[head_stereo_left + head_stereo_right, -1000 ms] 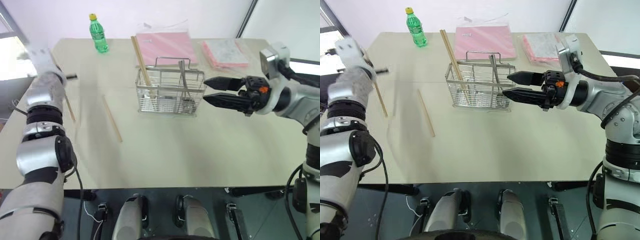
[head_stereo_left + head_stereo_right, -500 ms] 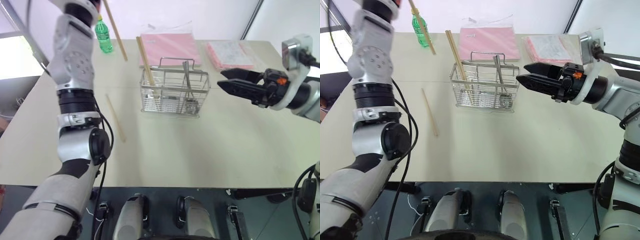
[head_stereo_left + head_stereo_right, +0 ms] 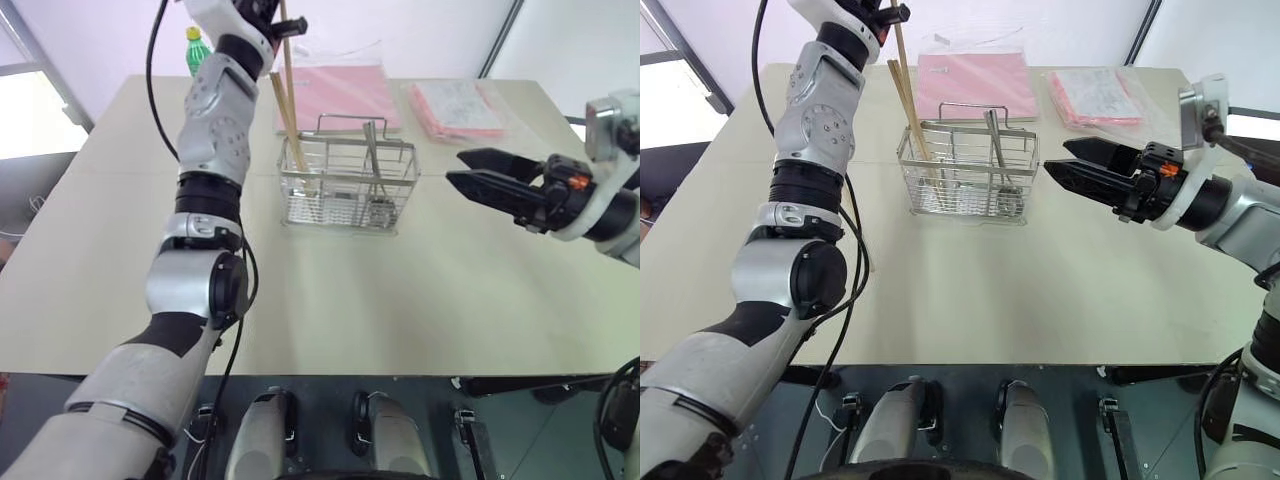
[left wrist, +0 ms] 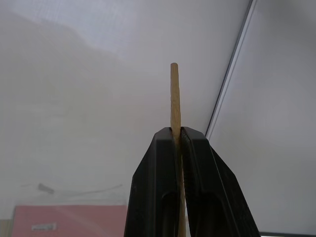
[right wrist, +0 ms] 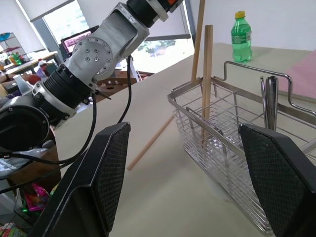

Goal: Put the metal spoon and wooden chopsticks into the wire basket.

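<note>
The beige table (image 3: 970, 290) carries the wire basket (image 3: 968, 172), pink packets (image 3: 975, 84), a green bottle (image 3: 197, 47).

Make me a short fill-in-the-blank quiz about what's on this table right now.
1. The left pincer is shut on a pale wooden ____.
2. The slim metal spoon stands inside the silver wire ____.
3. The right pincer has nothing between its fingers and is ____.
4. The plastic bottle is ____ in colour.

Answers: chopstick; basket; open; green
</note>
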